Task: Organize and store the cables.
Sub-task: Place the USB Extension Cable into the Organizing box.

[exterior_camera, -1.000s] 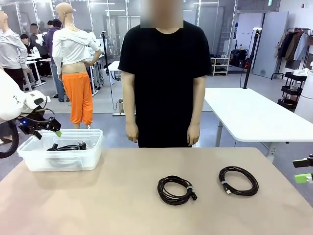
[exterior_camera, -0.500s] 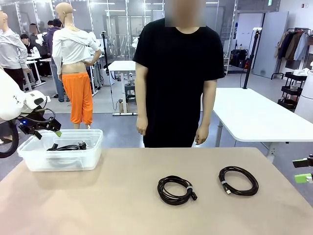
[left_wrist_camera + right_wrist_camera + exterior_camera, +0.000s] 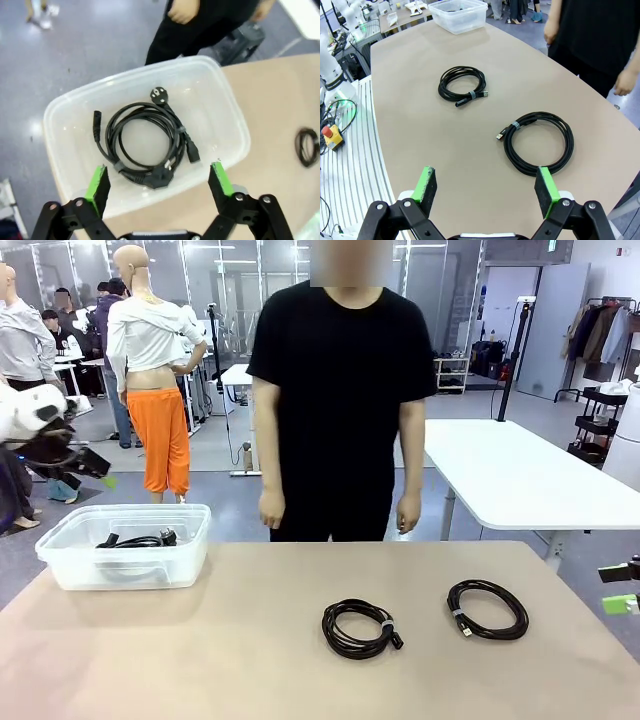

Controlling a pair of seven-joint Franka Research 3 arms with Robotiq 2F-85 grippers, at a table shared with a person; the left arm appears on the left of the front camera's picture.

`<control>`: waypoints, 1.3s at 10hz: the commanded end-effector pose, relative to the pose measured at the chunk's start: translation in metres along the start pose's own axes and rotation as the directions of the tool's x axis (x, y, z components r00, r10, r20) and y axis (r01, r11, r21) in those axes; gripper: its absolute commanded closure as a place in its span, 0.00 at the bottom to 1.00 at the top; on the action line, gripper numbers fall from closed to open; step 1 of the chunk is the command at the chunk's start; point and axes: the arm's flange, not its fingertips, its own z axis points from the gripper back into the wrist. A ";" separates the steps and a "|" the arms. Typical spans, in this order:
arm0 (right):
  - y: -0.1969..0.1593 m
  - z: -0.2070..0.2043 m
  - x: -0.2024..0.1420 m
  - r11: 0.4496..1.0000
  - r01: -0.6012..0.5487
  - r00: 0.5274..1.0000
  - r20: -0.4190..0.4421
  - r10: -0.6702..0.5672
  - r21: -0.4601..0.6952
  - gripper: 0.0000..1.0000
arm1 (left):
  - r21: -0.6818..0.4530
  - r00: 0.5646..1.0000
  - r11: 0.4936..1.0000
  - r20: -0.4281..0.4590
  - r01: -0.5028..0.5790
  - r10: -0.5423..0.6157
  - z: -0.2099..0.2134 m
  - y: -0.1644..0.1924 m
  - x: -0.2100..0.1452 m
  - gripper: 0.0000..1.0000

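The left gripper (image 3: 159, 181) gapes empty over the bin (image 3: 60, 145), a coiled cable (image 3: 142, 145) just beyond its jaws; the right gripper (image 3: 487, 187), jaws equally wide, faces a near cable (image 3: 540, 142) and a farther cable (image 3: 462, 85)

Robotics lab, beige worktable (image 3: 520, 475), glass partitions (image 3: 240, 310)
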 end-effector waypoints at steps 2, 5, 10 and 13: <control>-0.001 -0.001 0.000 1.000 -0.013 1.000 0.019 0.013 -0.002 0.00 | -0.210 0.962 0.940 0.113 0.269 -0.250 0.068 0.026 -0.108 0.00; -0.001 -0.001 0.000 1.000 -0.013 1.000 0.019 0.013 -0.002 0.00 | -0.306 0.908 0.858 0.204 0.413 -0.365 0.099 0.053 -0.187 0.00; -0.001 -0.001 0.000 1.000 -0.013 1.000 0.019 0.013 -0.002 0.00 | -0.464 0.769 0.615 0.347 0.638 -0.537 0.103 0.077 -0.251 0.00; -0.001 -0.001 0.000 1.000 -0.013 1.000 0.019 0.013 -0.002 0.00 | -0.430 0.787 0.660 0.322 0.617 -0.526 0.099 0.067 -0.253 0.00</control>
